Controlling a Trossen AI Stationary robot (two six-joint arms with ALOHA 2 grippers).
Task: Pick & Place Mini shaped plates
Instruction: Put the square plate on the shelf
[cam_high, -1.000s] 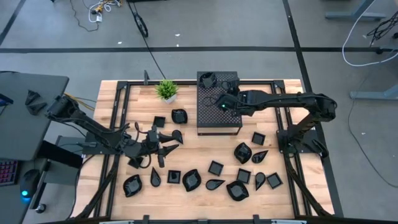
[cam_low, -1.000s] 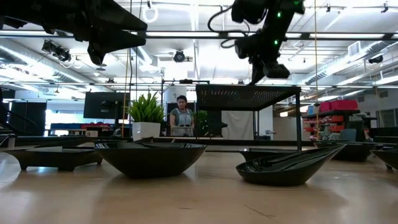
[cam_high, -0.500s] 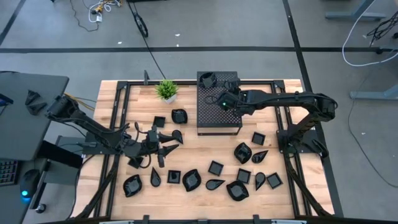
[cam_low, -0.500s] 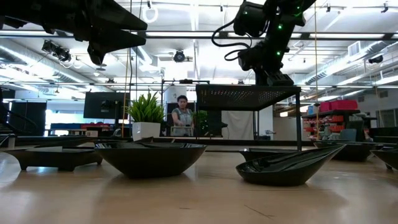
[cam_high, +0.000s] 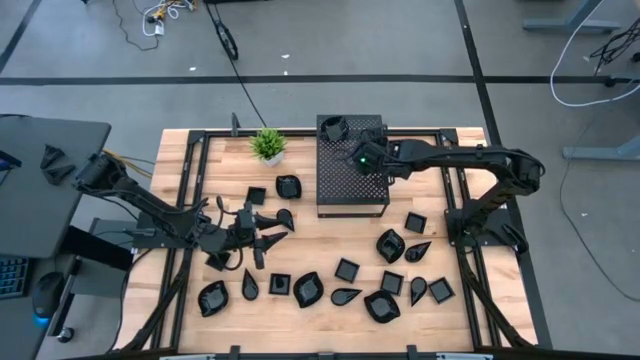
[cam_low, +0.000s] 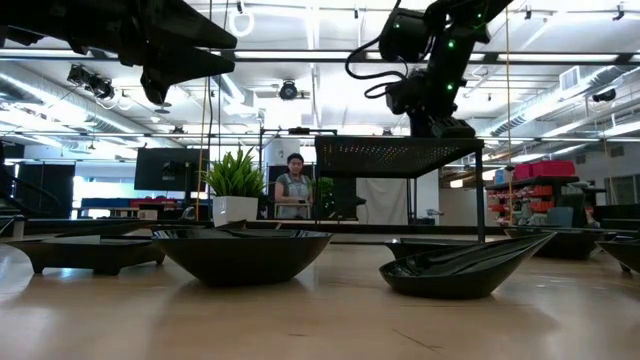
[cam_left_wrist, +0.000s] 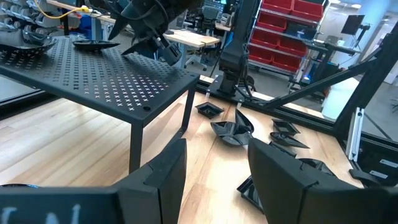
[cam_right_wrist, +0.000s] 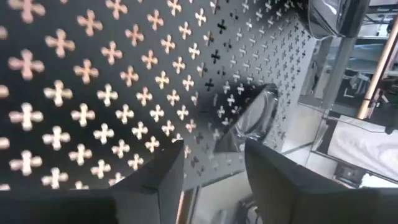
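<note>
Many small glossy black mini shaped plates (cam_high: 390, 245) lie on the wooden table, and one (cam_high: 335, 127) sits on the far corner of the black perforated box (cam_high: 350, 185). My right gripper (cam_right_wrist: 214, 168) hangs low over the box top, slanting down, open. A plate (cam_right_wrist: 252, 118) lies on the box top just ahead of its fingertips. In the left wrist view this plate (cam_left_wrist: 93, 43) rests beside the right gripper (cam_left_wrist: 149, 40). My left gripper (cam_high: 275, 228) waits left of the box, level, open, holding nothing.
A small green potted plant (cam_high: 267, 145) stands at the far edge, left of the box. More plates (cam_high: 307, 289) are scattered along the near half of the table. Black frame rails (cam_high: 190, 180) run along the table's sides. A person (cam_low: 292, 187) stands in the room beyond.
My right gripper has sunk toward the box top and shifted a little toward the far edge. It has opened, and the plate now lies on the perforated top by itself.
</note>
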